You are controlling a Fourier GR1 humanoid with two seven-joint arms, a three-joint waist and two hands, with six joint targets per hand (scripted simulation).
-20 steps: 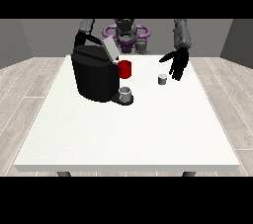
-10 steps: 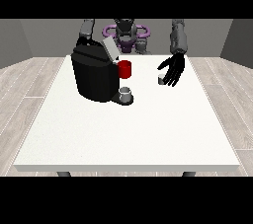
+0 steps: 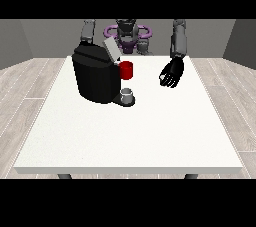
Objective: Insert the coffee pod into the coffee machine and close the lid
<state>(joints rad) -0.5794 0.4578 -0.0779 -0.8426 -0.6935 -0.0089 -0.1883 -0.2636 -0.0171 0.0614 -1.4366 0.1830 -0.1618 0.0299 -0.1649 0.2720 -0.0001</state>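
The near half of the white tabletop (image 3: 130,136) is taken up by nothing but bare surface. Further back, the black coffee machine (image 3: 95,76) is found on the tabletop's far-left part. Right at the machine's front base, on its right side, a small grey cup (image 3: 127,95) is seen sitting on the drip tray. Just above the cup, a red part (image 3: 127,70) sticks out of the machine's right side. The lid (image 3: 110,49) is seen tilted up and open at the top right of the machine.

Well to the right of the machine, the hand at the view's right (image 3: 170,73) is seen hanging just over the tabletop, fingers curled downward. The coffee pod can't be made out anywhere, so it can't be told whether the curled fingers are wrapped round it or not.

Behind the machine, only a grey forearm (image 3: 88,31) of the other arm is visible; its hand is hidden by the machine. Farthest back, the robot's torso (image 3: 127,33) with purple rings is seen at the far table edge.
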